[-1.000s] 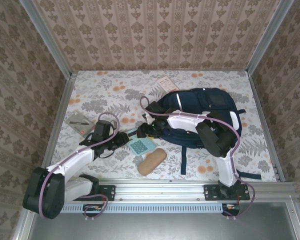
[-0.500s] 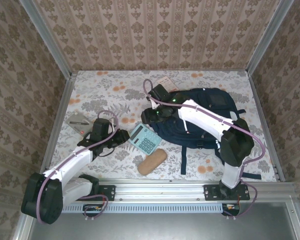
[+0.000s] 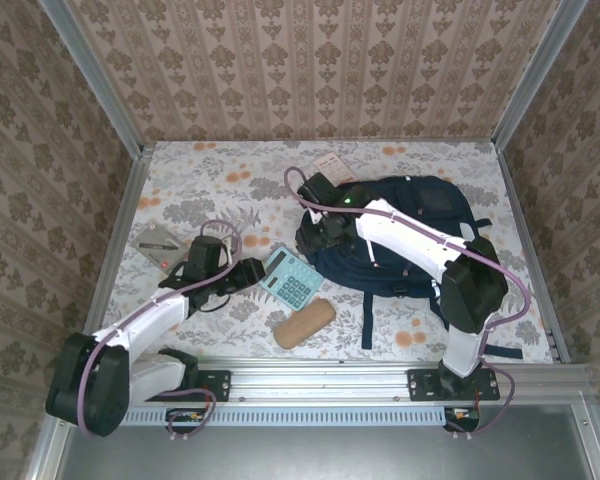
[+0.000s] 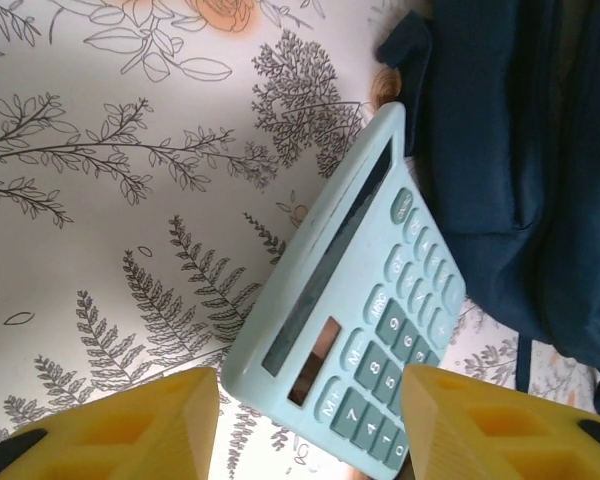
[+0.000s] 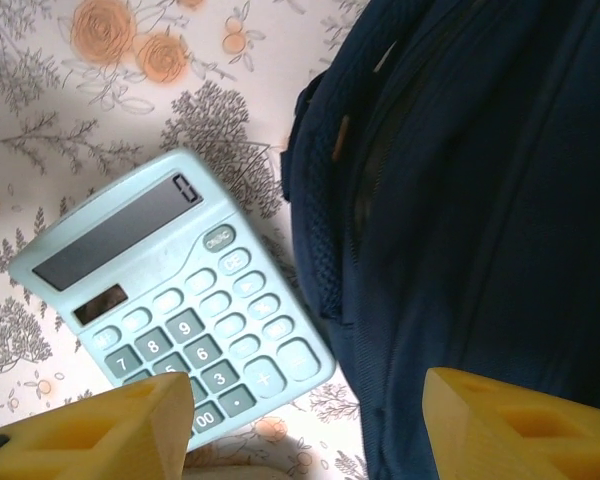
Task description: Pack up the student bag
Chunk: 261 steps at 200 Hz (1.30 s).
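The student bag (image 3: 420, 200) is big and dark blue. It lies flat on the right half of the worktop (image 3: 210, 180), which has a cloth with flowers and leaves on it. The right arm reaches across the bag. The right end effector (image 3: 315, 235) hangs over the bag's left edge. In the right wrist view the right end effector (image 5: 310, 430) is open and holds nothing, with the bag (image 5: 480, 200) on one side below it and a light blue calculator (image 5: 180, 300) on the other.

The calculator (image 3: 290, 278) lies flat, keys up, just beside the bag's left side. The left end effector (image 3: 250, 272) is at the calculator's left edge. In the left wrist view its yellow fingers (image 4: 130, 435) stand apart, so the left end effector (image 4: 310, 440) is open, with a corner of the calculator (image 4: 350, 330) between them.

A long tan case (image 3: 303, 322) lies near the calculator, closer to the arm bases. A small booklet (image 3: 332, 166) lies at the far side, by the top of the bag. A flat grey thing (image 3: 160, 243) lies off to the left
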{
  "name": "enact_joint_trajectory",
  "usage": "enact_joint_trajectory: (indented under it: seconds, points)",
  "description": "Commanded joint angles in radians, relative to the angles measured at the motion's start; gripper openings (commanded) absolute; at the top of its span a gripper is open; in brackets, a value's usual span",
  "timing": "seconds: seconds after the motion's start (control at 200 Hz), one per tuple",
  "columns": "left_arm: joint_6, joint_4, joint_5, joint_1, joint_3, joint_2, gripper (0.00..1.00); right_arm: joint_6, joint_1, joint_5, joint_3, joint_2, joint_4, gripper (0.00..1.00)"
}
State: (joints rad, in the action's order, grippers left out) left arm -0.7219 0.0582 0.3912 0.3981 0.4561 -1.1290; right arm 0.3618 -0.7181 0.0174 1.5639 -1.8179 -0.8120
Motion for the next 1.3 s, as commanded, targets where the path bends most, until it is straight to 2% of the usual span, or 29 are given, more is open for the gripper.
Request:
enact_joint_trajectory:
  seconds: [0.0,0.065,0.15,0.62,0.7,0.89,1.025,1.3]
  points:
    - [0.071,-0.023,-0.020,0.001,0.030,-0.034,0.52,0.004,-0.004,-0.045,-0.022,-0.018,0.009,0.62]
    - [0.079,-0.044,-0.024,0.001,0.027,-0.059,0.49,0.007,-0.004,-0.045,-0.028,-0.012,0.011,0.62]
    - [0.079,-0.075,-0.011,0.001,0.026,-0.087,0.37,0.007,-0.004,-0.041,-0.033,-0.001,0.011,0.63]
    - [0.090,-0.131,0.003,0.004,0.033,-0.179,0.32,0.007,0.004,-0.032,-0.039,0.020,-0.003,0.63]
    - [0.088,-0.134,0.010,0.004,0.030,-0.179,0.14,0.006,0.007,-0.030,-0.039,0.025,-0.004,0.64]
    - [0.086,-0.095,0.011,0.003,0.032,-0.138,0.13,0.007,0.028,-0.004,-0.036,0.044,-0.014,0.64]
    - [0.077,-0.049,0.007,0.003,0.038,-0.082,0.11,-0.003,0.032,0.112,0.011,0.050,-0.068,0.63]
    - [0.060,0.022,-0.016,0.002,0.047,0.011,0.11,-0.045,0.037,0.326,0.122,-0.008,-0.199,0.63]
